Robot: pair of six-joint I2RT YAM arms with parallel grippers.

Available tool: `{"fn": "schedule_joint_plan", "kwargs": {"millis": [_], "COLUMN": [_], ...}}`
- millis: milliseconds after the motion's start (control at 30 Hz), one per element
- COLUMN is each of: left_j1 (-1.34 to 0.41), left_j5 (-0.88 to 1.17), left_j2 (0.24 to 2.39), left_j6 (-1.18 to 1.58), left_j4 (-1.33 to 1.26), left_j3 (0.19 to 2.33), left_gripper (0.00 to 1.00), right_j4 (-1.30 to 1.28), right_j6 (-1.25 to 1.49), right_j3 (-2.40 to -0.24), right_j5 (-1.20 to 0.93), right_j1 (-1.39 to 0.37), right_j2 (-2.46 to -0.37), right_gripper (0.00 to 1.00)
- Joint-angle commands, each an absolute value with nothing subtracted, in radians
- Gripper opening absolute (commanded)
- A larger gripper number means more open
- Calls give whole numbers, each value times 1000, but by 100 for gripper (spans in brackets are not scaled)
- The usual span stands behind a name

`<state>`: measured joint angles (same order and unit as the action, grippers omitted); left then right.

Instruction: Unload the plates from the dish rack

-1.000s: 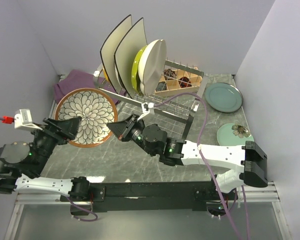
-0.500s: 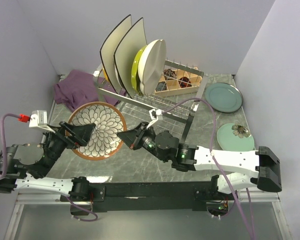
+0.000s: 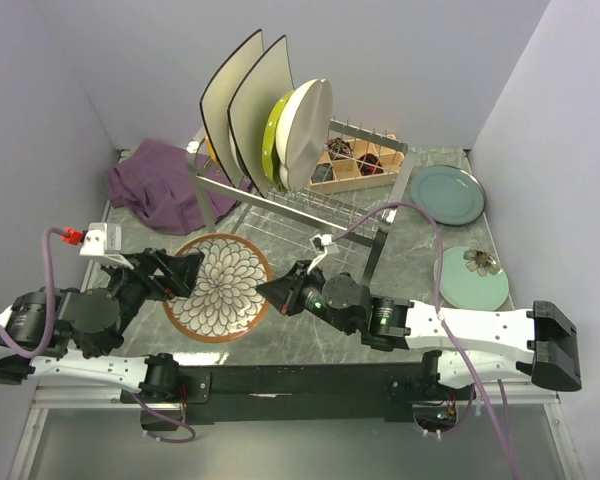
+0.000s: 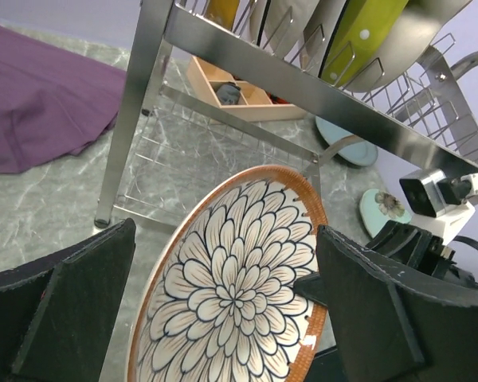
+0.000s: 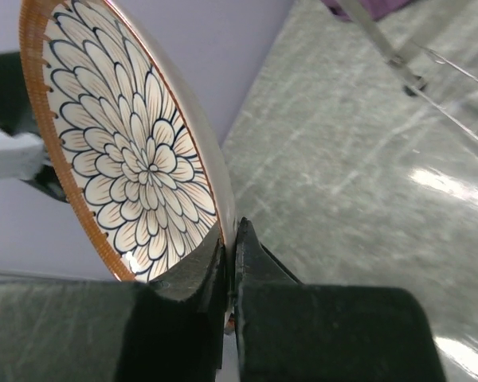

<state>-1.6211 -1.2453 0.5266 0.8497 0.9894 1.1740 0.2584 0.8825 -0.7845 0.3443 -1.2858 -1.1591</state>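
Right gripper (image 5: pixel 229 239) clamped tight on rim of brown-rimmed plate (image 3: pixel 218 288), which sits tilted just in front of dish rack (image 3: pixel 310 205). Left gripper (image 3: pixel 183 272) spread wide, fingers either side of plate, gripping nothing. Your top view hides pinch point; right wrist view shows it. Plate's lower edge cut off in left wrist view; contact with table (image 3: pixel 405 265) unclear. Several plates upright in rack. Teal-grey plate (image 3: pixel 446 193) and mint plate (image 3: pixel 470 277) lie right of rack.

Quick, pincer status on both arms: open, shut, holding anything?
Left pincer: open, gripping nothing.
Right pincer: shut on the rim of the brown-rimmed patterned plate.
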Motion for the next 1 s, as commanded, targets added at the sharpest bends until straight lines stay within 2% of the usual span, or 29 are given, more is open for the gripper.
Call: {"fn": "schedule_joint_plan", "kwargs": {"millis": [0, 200, 433, 533, 667, 800, 867, 967], "left_j1": [-1628, -1628, -1626, -1612, -1482, -1217, -1133, -1114], "left_j5": [-1278, -1325, -1364, -1379, -1342, -1133, -1085, -1037], "left_j2": [568, 647, 681, 721, 779, 894, 887, 781], "left_j6": [703, 608, 349, 334, 103, 169, 175, 184], "left_j4": [873, 807, 588, 587, 391, 507, 461, 335], "left_j3": [1190, 1221, 1180, 1210, 1216, 1313, 1310, 1270], "left_gripper": [99, 99, 99, 99, 99, 100, 99, 100], "right_j4": [410, 413, 443, 437, 443, 462, 466, 471], "right_j6": [959, 948, 933, 923, 920, 923, 920, 920], "right_j3": [-769, -703, -655, -653, -646, -634, -637, -647], "right_j5": [405, 388, 367, 357, 342, 334, 328, 314], "right_j1": [-1247, -1247, -1249, -1247, -1247, -1247, -1246, -1247], "right_j2": [-1055, -1037, -1052, -1048, -1065, -1077, -1091, -1121], "right_gripper": [0, 0, 0, 0, 0, 0, 0, 0]}}
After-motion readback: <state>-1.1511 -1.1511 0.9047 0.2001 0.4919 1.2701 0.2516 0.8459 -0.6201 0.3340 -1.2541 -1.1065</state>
